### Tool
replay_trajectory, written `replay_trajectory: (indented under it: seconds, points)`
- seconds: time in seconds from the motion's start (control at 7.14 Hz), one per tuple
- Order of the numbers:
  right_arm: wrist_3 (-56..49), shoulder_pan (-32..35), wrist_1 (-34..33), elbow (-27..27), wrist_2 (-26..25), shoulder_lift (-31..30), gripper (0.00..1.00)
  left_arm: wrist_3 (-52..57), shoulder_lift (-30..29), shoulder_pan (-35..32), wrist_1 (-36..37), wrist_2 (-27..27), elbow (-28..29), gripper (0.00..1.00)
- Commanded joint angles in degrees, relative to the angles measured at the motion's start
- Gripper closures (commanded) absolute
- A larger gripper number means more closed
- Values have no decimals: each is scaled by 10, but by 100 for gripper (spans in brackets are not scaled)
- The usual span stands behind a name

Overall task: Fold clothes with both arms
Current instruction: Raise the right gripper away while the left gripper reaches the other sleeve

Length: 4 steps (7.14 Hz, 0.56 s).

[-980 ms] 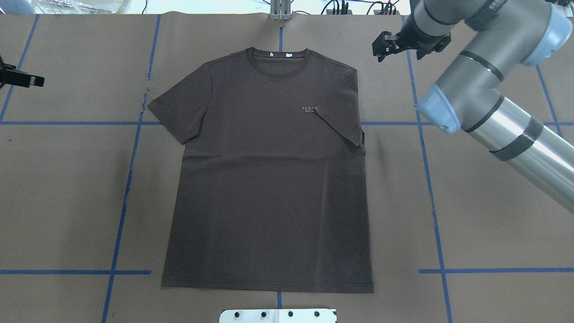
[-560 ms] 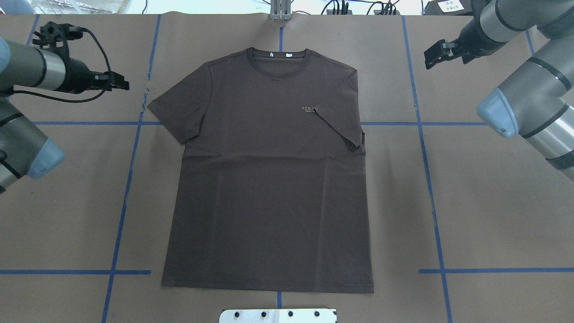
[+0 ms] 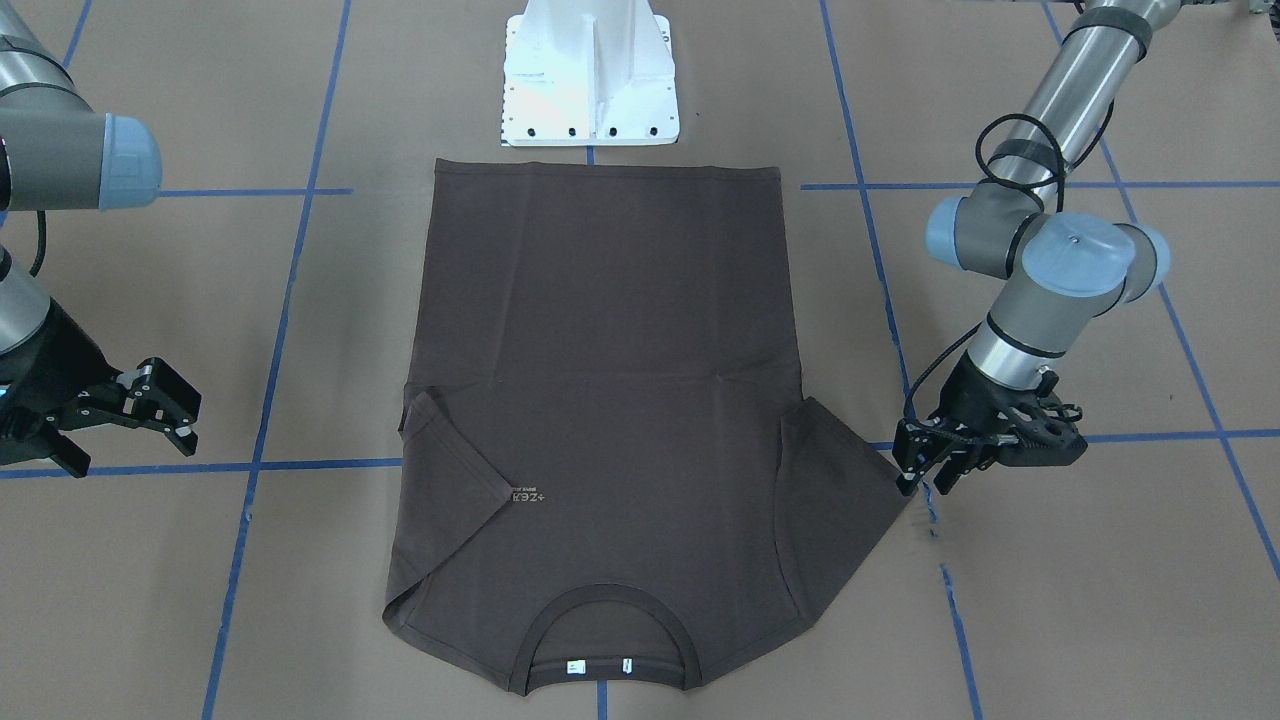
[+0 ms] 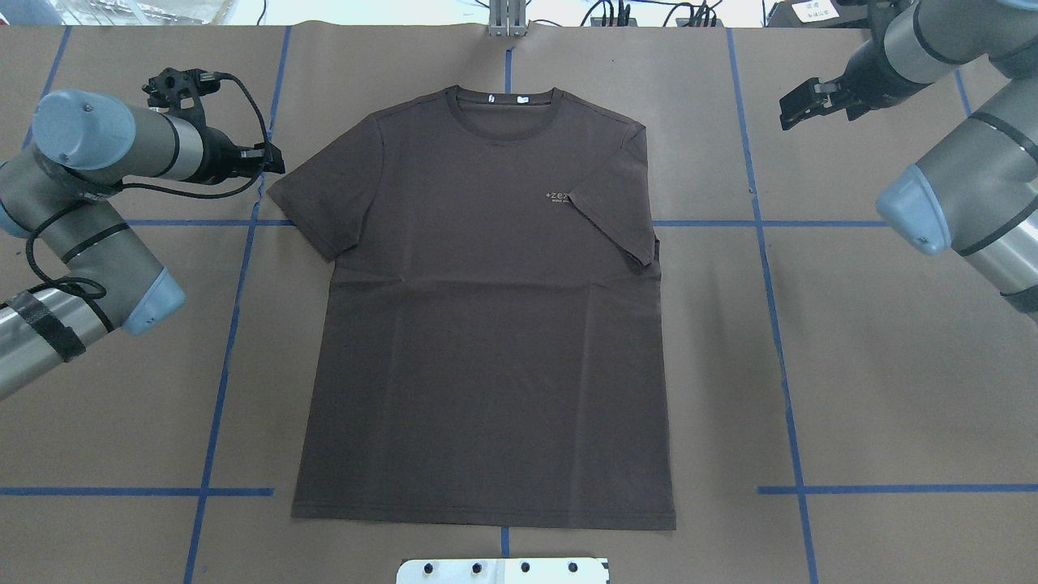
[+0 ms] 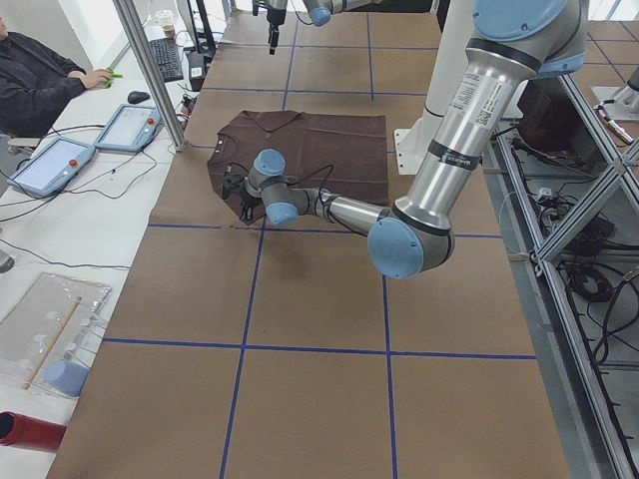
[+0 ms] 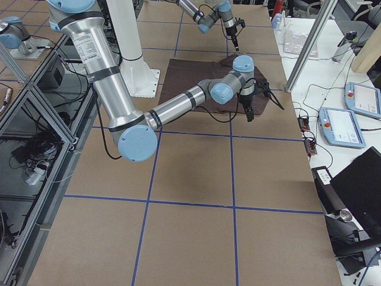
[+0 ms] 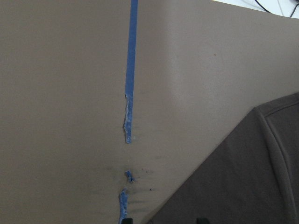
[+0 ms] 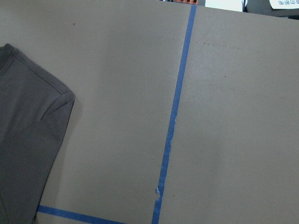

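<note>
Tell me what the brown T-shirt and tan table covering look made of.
The dark brown short-sleeved T-shirt looks like soft matte knit fabric, probably cotton: limp, softly creased. The tan table covering looks like matte kraft paper or card: flat, dull.

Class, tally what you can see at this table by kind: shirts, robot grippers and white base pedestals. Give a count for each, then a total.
T-shirt: 1
Grippers: 2 (left gripper, right gripper)
White base pedestal: 1
Total: 4

Wide paper margins around flat T-shirt
</note>
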Motion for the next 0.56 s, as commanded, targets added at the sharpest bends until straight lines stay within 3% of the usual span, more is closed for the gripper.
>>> replay_trajectory:
  seconds: [0.0,0.42]
  points:
    - [0,0,0,0,-1,0,0,-1,-11,18,0,30,21,45]
    - [0,1,0,-1,-1,0,0,3,-10,29,0,48,24,44]
